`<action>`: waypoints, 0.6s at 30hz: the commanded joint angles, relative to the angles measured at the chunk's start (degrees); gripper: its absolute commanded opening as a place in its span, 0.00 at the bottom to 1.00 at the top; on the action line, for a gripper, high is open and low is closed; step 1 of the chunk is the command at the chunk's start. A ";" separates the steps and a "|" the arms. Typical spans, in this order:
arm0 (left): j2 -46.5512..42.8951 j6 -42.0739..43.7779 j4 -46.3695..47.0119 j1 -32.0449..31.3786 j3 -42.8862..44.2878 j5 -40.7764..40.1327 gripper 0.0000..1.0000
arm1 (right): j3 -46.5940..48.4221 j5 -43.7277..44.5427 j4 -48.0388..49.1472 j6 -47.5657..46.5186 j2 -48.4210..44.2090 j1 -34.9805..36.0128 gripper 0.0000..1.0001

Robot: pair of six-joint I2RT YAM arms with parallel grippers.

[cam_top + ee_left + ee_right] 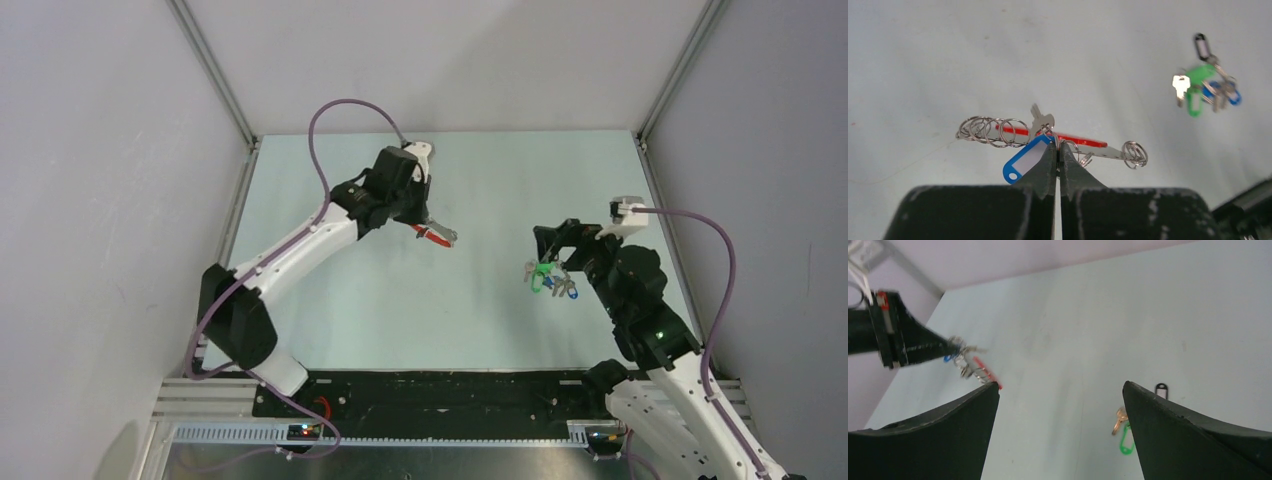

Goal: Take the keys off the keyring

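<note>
So that its small silver key (1040, 121) and blue plastic tag (1024, 160) can be worked free, the red oval keyring (1075, 138) is pinched near the table's (450, 330) centre by the left pincer (1058, 150); the right pincer (1060, 385), spread, hovers at three o'clock.

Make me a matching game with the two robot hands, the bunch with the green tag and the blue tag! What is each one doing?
Things:
1 left gripper
2 right gripper
3 green-tag bunch
4 blue tag

States:
A lying on the table
B wide open, holding nothing
C hanging on the red keyring
D shut on the keyring

Pairs: 1-D, 2-B, 3-A, 4-C
</note>
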 commanded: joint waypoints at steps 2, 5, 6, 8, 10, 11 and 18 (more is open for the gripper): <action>-8.36 5.49 5.32 -3.07 -2.05 11.80 0.00 | -0.14 -19.59 4.17 -4.83 1.65 -0.18 0.99; -11.92 6.33 5.34 -4.44 -2.58 13.07 0.00 | -2.95 -27.22 9.59 -3.41 2.23 0.12 0.99; -12.53 6.43 5.40 -4.73 -2.71 13.09 0.00 | -4.37 -27.86 12.91 -2.63 2.32 0.33 1.00; -14.20 6.45 5.46 -5.57 -2.86 13.16 0.00 | -5.97 -30.06 17.84 -3.96 2.50 1.55 0.97; -15.74 6.62 5.43 -6.65 -2.96 13.07 0.00 | -6.22 -32.15 20.32 -7.38 3.29 4.07 0.93; -16.83 7.19 5.43 -7.31 -3.24 13.18 0.00 | -6.23 -32.00 20.89 -8.64 3.85 6.39 0.92; -21.10 11.75 5.97 -11.65 -5.59 14.47 0.00 | -6.26 -29.37 25.51 -13.44 3.97 13.54 0.88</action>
